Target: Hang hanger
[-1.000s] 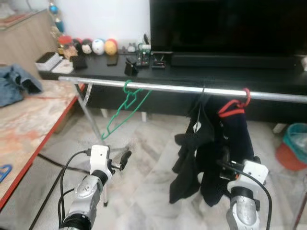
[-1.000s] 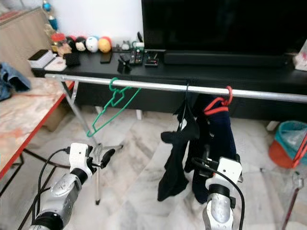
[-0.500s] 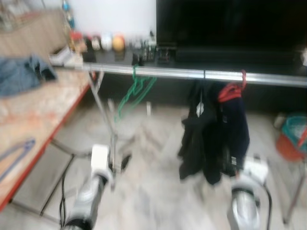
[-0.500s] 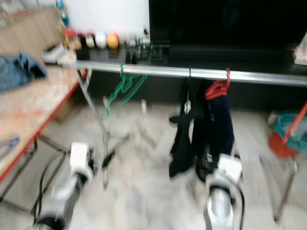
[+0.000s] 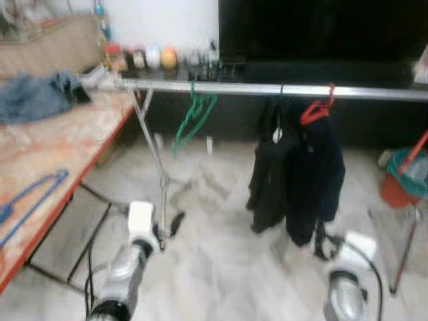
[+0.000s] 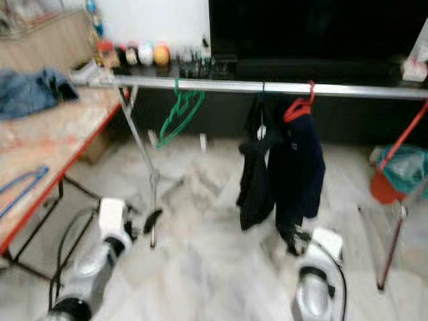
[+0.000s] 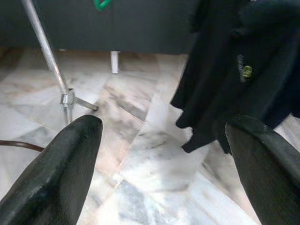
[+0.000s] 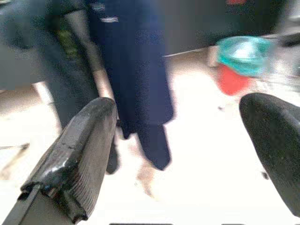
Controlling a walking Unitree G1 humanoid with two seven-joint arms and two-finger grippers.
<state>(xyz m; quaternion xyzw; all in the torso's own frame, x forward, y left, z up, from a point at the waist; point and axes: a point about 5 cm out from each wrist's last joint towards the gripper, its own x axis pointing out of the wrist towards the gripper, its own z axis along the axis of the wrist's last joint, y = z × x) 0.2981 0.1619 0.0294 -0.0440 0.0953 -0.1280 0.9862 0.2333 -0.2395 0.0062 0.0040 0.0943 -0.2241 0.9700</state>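
A silver rail (image 5: 267, 89) crosses the room in front of a black TV stand. On it hang an empty green hanger (image 5: 194, 117), a black garment (image 5: 267, 170) and a red hanger (image 5: 317, 110) carrying a dark navy garment (image 5: 314, 180). A blue hanger (image 5: 30, 197) lies on the table at my left. My left gripper (image 5: 175, 224) is low over the floor near the rack's leg, open and empty, as the left wrist view (image 7: 164, 159) confirms. My right gripper (image 5: 323, 244) is low below the navy garment, open and empty (image 8: 187, 154).
A red-edged table (image 5: 73, 147) with a denim garment (image 5: 37, 97) stands at the left. The rack's slanted leg (image 5: 157, 167) reaches the marble floor ahead. A teal and red bucket (image 5: 404, 177) and a red pole (image 6: 401, 140) are at the right.
The whole picture has shifted: the camera pulled back, so the rail looks farther and the blue hanger on the table has come into view. Both arms stay low.
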